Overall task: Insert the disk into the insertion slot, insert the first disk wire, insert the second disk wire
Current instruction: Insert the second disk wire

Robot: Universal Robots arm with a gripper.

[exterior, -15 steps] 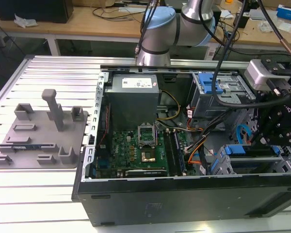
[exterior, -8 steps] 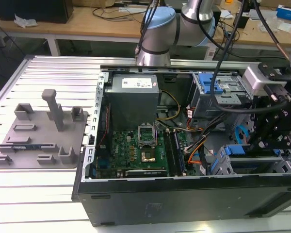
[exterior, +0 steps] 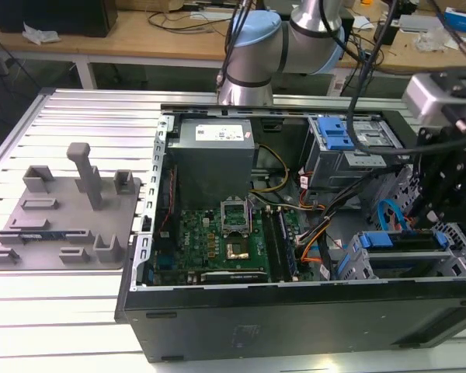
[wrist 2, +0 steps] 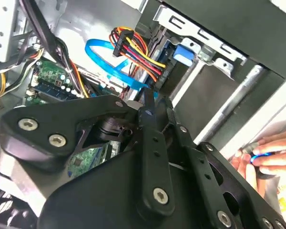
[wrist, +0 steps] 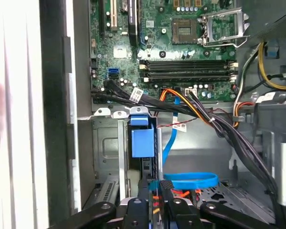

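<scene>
Perforated grey insertion slot (exterior: 404, 260), blue-tabbed.

One open computer case (exterior: 295, 311) lies on the surface (exterior: 78, 311), holding one green motherboard (exterior: 217, 241), one grey power supply (exterior: 213, 151) and two drive cages with blue plastic parts, one at the case's 1 o'clock (exterior: 346, 148) and one at its 4 o'clock (exterior: 396, 252). One grey fixture plate (exterior: 62, 217) sits beside the case. One flat blue cable (wrist: 190, 180) loops in the first wrist view. One hand (wrist 2: 267, 160) shows in the second wrist view.
</scene>
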